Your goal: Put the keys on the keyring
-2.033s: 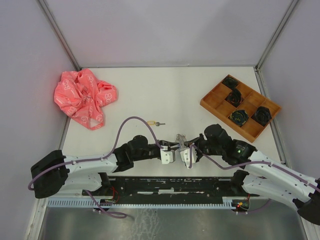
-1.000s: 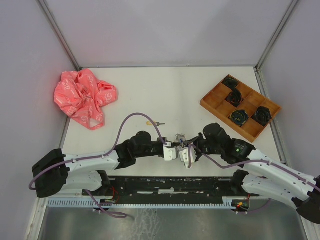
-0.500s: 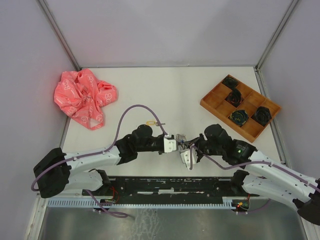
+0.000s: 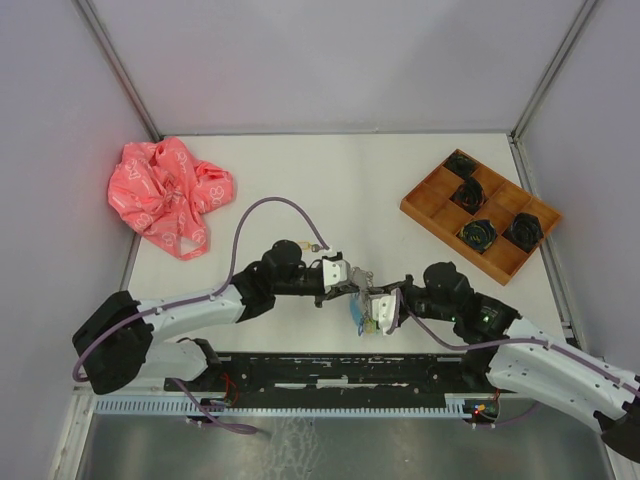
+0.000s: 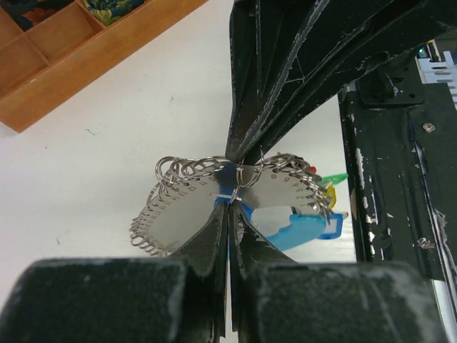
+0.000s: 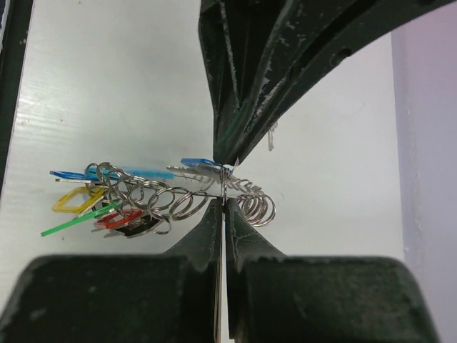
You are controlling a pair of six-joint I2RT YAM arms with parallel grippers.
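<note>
Steel rings and thin metal plates are seen bunched into one cluster, the keyring [image 5: 187, 214], and it is held off the tabletop [image 4: 300, 180] right between the two grippers. The left gripper [image 5: 228, 214] is pressed together on a single wire loop at the middle of the bunch. The right gripper [image 6: 223, 207] is likewise closed, and the same loop is pinched from the opposite side, so the fingertips of both are brought almost nose to nose. Coloured tags, a blue one [image 5: 303, 230] among them, are left hanging to one side of the pinch.

A small key [image 4: 303, 244] with a pale head appears to lie behind the left gripper, out beside its wrist and well apart from the fingertips; no key is held by either gripper.

The step in hand is judged to be the readying of the ring: a coil is being gripped from both sides so that it can be prised apart. For the next move, a firm hold by one gripper and a fine sideways pull by the other are called for, until a gap is opened. After that, one gripper has to be freed so the key can be fetched and threaded.
</note>
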